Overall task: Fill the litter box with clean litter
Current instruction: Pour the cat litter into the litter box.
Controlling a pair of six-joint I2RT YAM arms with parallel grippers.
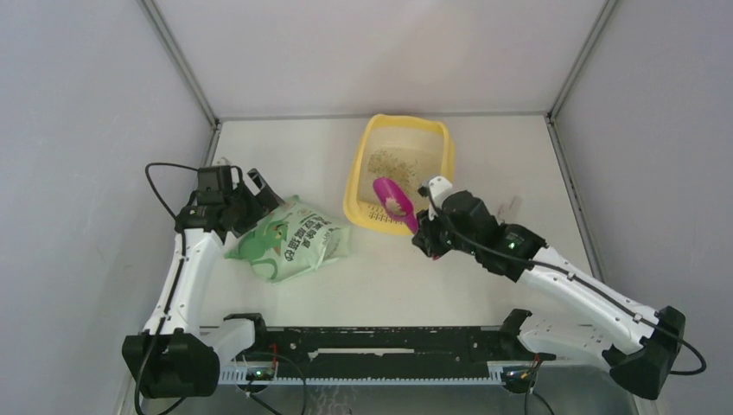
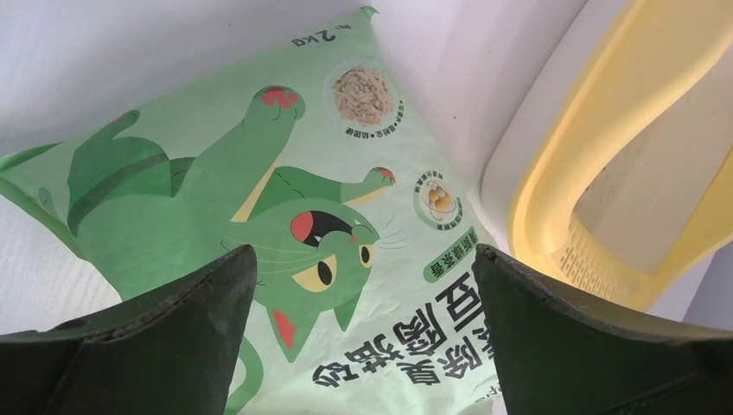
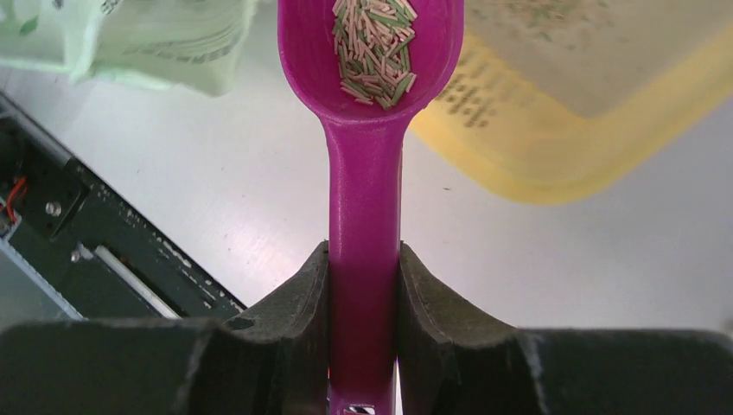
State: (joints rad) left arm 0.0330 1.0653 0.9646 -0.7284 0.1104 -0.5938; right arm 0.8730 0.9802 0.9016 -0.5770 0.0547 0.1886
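Observation:
The yellow litter box (image 1: 353, 186) stands at the table's back middle, with a thin patch of clean litter (image 1: 393, 162) on its floor. My right gripper (image 1: 418, 229) is shut on the handle of a magenta scoop (image 1: 391, 199). The scoop's bowl hangs over the box's near end, above its grille. In the right wrist view, the scoop (image 3: 364, 173) holds tan and green pellets (image 3: 373, 47), and the box's near corner (image 3: 553, 164) lies to the right, past the bowl. My left gripper (image 2: 363, 259) is open just above the green litter bag (image 2: 259, 173), with nothing between its fingers.
The green printed bag (image 1: 290, 242) lies flat, left of the box, beside its rim (image 2: 553, 164). A black rail (image 1: 372, 346) runs along the near edge between the arm bases. Grey walls close the left, right and back sides.

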